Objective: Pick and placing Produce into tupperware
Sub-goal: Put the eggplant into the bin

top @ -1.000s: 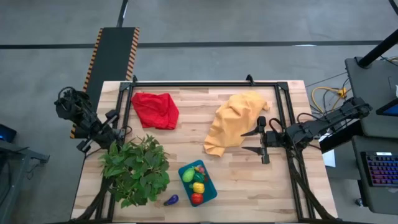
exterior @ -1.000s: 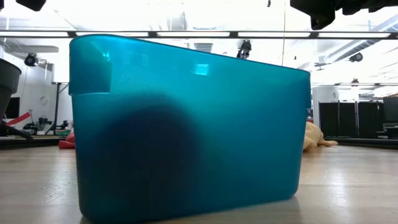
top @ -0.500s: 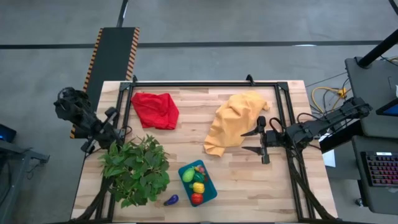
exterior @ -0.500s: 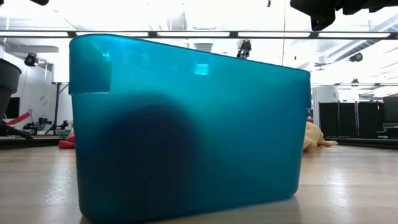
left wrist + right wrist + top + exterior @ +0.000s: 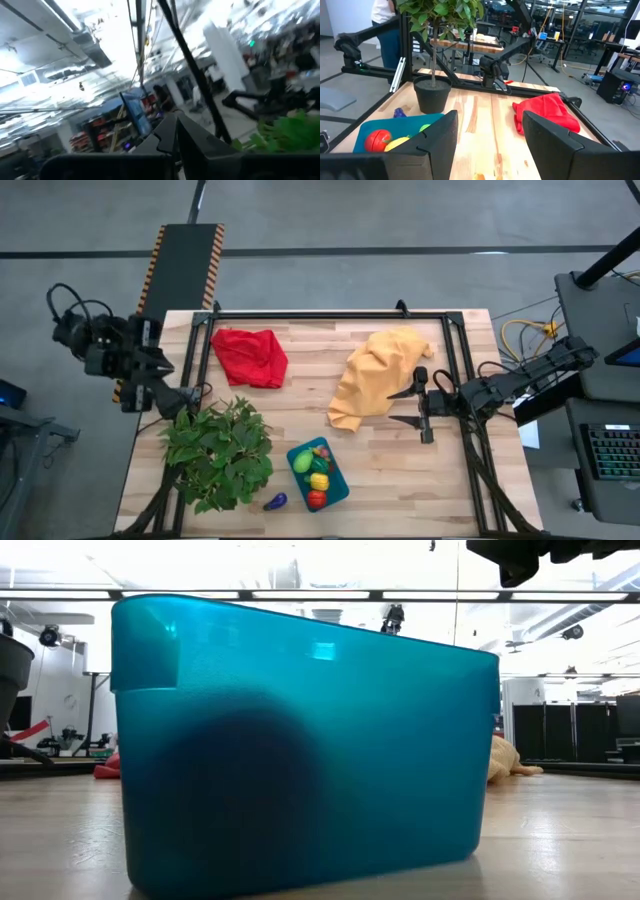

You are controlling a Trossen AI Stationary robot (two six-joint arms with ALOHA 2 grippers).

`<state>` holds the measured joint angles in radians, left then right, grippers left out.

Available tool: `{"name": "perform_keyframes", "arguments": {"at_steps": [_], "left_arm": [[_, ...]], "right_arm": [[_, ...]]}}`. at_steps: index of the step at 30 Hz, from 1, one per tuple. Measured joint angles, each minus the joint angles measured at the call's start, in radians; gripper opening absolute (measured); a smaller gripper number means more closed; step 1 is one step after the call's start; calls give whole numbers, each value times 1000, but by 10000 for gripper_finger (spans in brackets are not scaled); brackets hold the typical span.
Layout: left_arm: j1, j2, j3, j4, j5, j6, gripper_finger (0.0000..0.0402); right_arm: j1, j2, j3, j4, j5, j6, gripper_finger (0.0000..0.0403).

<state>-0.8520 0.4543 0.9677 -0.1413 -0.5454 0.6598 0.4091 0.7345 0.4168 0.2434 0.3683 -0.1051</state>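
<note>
high view: one teal tupperware [image 5: 318, 473] lies near the front edge of the table [image 5: 300, 405], a little left of centre, just right of the one leafy potted plant [image 5: 217, 452]. five pieces of produce show inside it: a light green piece [image 5: 303, 463], a dark green piece, a yellow piece [image 5: 319, 481], a red piece [image 5: 316, 499] and a small pink piece [image 5: 322, 452]. one purple piece [image 5: 274, 502] lies on the wood just left of the container, outside it. two cloths lie farther back: one red cloth [image 5: 249, 356] at far left, one yellow-orange cloth [image 5: 377, 376] right of centre. the left gripper [image 5: 158, 364] is raised at the table's left edge, pulled closed and empty. the right gripper [image 5: 411, 406] hangs beside the yellow-orange cloth's right edge, its two fingers spread partway with nothing between them.

low view: the tupperware wall [image 5: 300, 740] fills most of the picture, standing on the wood; its contents are hidden.

left wrist view: blurred; the closed fingers, a bit of green foliage [image 5: 285, 132], a screen and the room's ceiling can be made out.

right wrist view: the two fingers [image 5: 436, 137] stand apart, empty. beyond them lie the tupperware [image 5: 370, 132] with a red piece [image 5: 377, 139], a yellow piece [image 5: 397, 144] and a green piece [image 5: 424, 128], the purple piece [image 5: 399, 113], the plant's black pot [image 5: 432, 93] and the red cloth [image 5: 546, 111].
</note>
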Motion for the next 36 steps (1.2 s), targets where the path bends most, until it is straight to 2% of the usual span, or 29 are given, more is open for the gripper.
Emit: {"name": "perform_keyframes", "arguments": {"at_steps": [5, 6, 10, 16, 21, 26, 31, 36], "left_arm": [[0, 226, 130, 4, -69, 76, 0], [0, 266, 158, 3, -101, 102, 0], [-1, 378, 289, -8, -338, 167, 0], [-10, 530, 421, -85, -460, 167, 0], [-79, 583, 447, -89, -459, 166, 0], [-91, 553, 421, -95, -450, 150, 0], [-54, 503, 415, -123, -301, 126, 0], [59, 455, 414, -146, -158, 131, 0]], "right_arm": [[0, 0, 0, 0, 0, 0, 215], [0, 0, 0, 0, 0, 0, 215], [0, 0, 0, 0, 0, 0, 215], [0, 0, 0, -6, 0, 0, 215], [0, 0, 0, -8, 0, -1, 215], [0, 0, 0, -8, 0, -7, 215], [0, 0, 0, 1, 0, -1, 215], [0, 0, 0, 0, 0, 39, 215]]}}
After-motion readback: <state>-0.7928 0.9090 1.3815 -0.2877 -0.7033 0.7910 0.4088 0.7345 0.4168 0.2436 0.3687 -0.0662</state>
